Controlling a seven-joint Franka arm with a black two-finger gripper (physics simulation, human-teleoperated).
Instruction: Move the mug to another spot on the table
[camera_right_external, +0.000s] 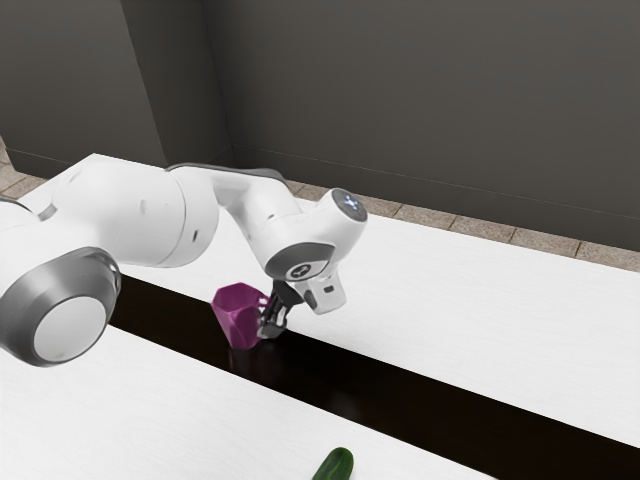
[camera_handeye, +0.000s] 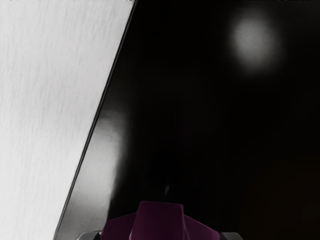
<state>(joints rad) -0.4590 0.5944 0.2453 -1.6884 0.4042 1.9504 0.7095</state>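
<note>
The white arm is reaching down to the middle of the white table. Its black gripper is pinching the purple mug at the side nearest the exterior view's right, with its fingers closed on the mug. The mug is leaning over, not standing straight. It is sitting over the shiny black strip that is running across the table. I cannot tell if the mug is touching the strip. In the wrist view, the mug is showing right under the hand. A green cucumber is lying well apart from the mug, on the near white part of the table.
</note>
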